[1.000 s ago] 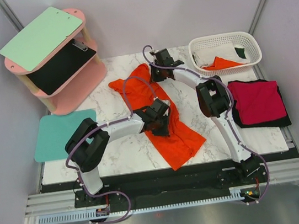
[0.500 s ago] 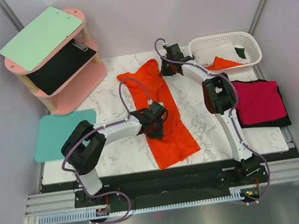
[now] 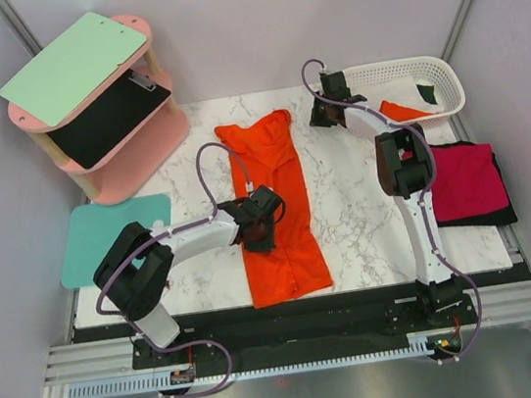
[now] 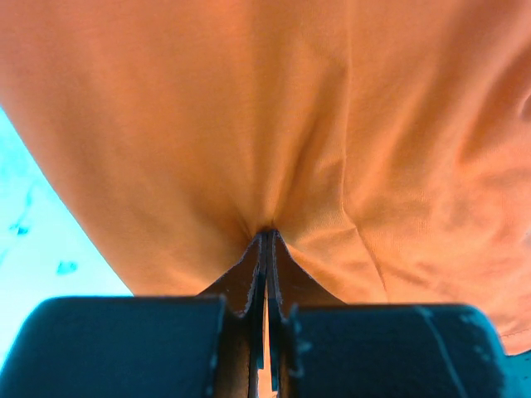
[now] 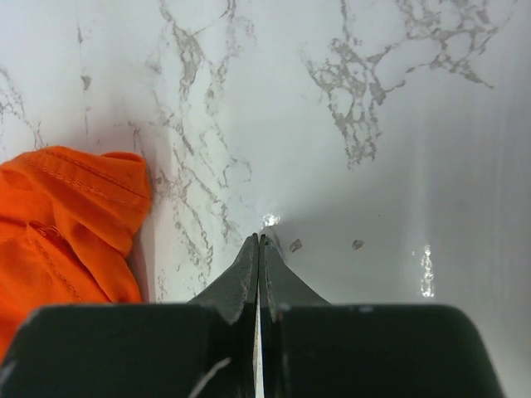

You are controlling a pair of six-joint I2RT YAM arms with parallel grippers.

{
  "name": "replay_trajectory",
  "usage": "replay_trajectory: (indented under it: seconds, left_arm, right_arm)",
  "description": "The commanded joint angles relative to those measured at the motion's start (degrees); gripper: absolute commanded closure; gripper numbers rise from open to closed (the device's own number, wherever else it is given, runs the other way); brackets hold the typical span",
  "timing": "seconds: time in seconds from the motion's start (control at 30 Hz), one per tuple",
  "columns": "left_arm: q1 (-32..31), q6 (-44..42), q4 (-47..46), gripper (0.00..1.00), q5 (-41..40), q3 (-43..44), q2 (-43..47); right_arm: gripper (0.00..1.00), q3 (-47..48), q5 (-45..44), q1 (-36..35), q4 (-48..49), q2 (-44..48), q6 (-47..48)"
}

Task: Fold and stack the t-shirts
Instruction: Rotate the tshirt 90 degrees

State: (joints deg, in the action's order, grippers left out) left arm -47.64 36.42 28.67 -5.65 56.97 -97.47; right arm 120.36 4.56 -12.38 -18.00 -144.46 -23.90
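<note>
Your left claw (image 3: 255, 235) is pinched tight on the orange t-shirt (image 3: 271, 193). It grips a fold of cloth in from the shirt's left edge, roughly midway along its length. In the left wrist view the tips are pressed together with orange fabric puckered into them.

The shirt lies flat on the bench (image 3: 367, 214) as 1 long strip, folded lengthwise. It runs from the far middle of the bench to the near edge.

Your right claw (image 3: 319, 118) is pressed together on nothing, tips pointing down at bare marble just right of the strip's far end. In the right wrist view a bunched corner of the shirt sits beside the tips, not touching them. You can't tell whether the tips touch the bench.

At the right side of the bench, 1 crimson t-shirt (image 3: 463, 179) lies folded on top of 1 black t-shirt (image 3: 501, 213). Just beyond them, the basket (image 3: 395, 64) at far right holds a 2nd orange shirt (image 3: 401, 109) and a dark green piece (image 3: 426, 92).
</note>
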Motion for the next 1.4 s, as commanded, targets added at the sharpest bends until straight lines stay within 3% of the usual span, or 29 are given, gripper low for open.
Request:
replay_trajectory:
  seconds: [0.0, 0.23, 0.57, 0.8, 1.1, 1.37]
  left_arm:
    - [0.18, -0.30, 7.72, 0.98, -2.61, -4.67, 2.36]
    - [0.09, -1.00, 8.34, 0.98, -5.41, -7.49, 8.60]
    - [0.61, -2.32, 8.60, 0.98, -11.66, -2.57, 23.99]
    - [7.71, -2.67, 10.18, 0.98, -8.96, 0.33, 25.58]
    - [17.75, -4.78, 10.10, 0.98, -4.02, 0.51, 26.72]
    - [19.51, -6.10, 9.83, 0.98, -3.14, 3.06, 22.86]
  right_arm:
    - [1.00, -3.63, 4.31, -0.97, 0.77, 1.90, 1.04]
    - [1.00, -4.69, 5.20, -2.99, 3.06, 5.42, 3.15]
    - [1.00, -5.58, 5.02, -8.18, 6.84, 12.45, 5.79]
    - [1.00, 5.05, 7.13, -11.26, 2.37, 4.47, 6.85]
    - [1.00, 6.03, 6.79, -12.49, 0.16, 0.24, 6.67]
    - [1.00, 6.12, 2.92, -12.23, -2.22, -0.99, 7.20]
